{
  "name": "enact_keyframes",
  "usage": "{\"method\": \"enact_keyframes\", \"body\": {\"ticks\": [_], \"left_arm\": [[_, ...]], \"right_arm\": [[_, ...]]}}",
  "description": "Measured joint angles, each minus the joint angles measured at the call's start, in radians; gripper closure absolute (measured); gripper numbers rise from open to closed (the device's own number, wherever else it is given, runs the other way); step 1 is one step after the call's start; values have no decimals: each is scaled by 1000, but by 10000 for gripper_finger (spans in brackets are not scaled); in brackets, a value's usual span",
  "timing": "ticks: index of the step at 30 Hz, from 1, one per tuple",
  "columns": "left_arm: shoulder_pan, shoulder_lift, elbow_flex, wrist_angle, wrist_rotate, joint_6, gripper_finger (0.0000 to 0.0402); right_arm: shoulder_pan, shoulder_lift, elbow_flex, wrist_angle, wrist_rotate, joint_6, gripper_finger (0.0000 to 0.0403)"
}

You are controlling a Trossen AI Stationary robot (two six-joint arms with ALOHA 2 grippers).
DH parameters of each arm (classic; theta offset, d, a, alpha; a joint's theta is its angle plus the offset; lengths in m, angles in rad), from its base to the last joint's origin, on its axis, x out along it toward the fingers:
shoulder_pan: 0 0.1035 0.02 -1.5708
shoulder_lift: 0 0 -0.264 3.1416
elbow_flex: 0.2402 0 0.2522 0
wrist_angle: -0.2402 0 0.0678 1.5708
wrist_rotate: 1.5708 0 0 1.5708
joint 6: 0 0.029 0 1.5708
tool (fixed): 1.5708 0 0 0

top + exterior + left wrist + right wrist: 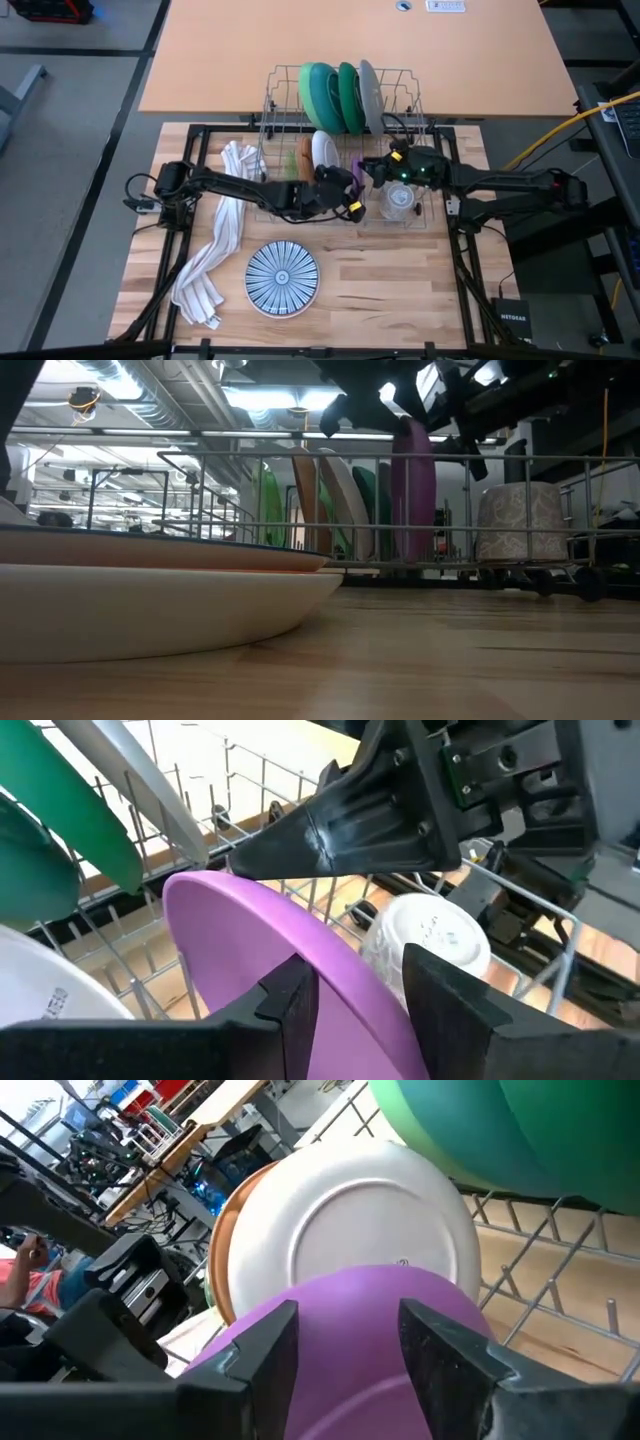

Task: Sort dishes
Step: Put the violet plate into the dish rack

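A purple plate point(290, 950) stands on edge in the wire dish rack point(290, 85), and both grippers are at it from opposite sides. In the left wrist view the left gripper point(360, 995) has its fingers spread to either side of the plate's rim, with a gap showing on one side, so it is not pinching. In the right wrist view the right gripper point(345, 1345) has both part-open fingers in front of the plate's face; whether they press the plate cannot be told.

Just behind the purple plate stands a white plate point(350, 1220), with an orange plate point(222, 1230) behind that. Farther back in the rack stand a light green bowl point(322, 92), a teal bowl point(349, 95) and a grey plate point(369, 95). A patterned cup point(520, 520) sits upside down in the rack beside the purple plate.

On the wooden table point(400, 290) in front of the rack lie a blue-and-white striped plate point(282, 277) and a white striped towel point(215, 250). A black box point(512, 322) near the table's corner reads NETGEAR.
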Motion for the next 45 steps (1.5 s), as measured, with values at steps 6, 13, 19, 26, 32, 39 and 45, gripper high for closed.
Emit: {"method": "enact_keyframes", "body": {"ticks": [6, 13, 19, 26, 32, 39, 45], "left_arm": [[54, 0, 0, 9, 8, -2, 268], [120, 1, 1, 15, -12, 35, 269], [139, 2, 1, 29, 13, 88, 269], [104, 2, 1, 22, 13, 47, 269], [78, 2, 1, 21, 13, 91, 269], [76, 2, 0, -11, 16, 55, 261], [79, 2, 0, -47, 16, -14, 224]], "right_arm": [[-2, 5, 0, 9, 23, 1, 224], [3, 8, -4, -11, 97, -3, 224], [1, 7, -3, -12, 157, -2, 224], [1, 7, -3, -9, 161, -13, 224], [1, 6, -3, 9, 167, -89, 224], [1, 15, -2, 14, 167, -138, 224], [1, 84, 0, 14, 168, -137, 224]]}}
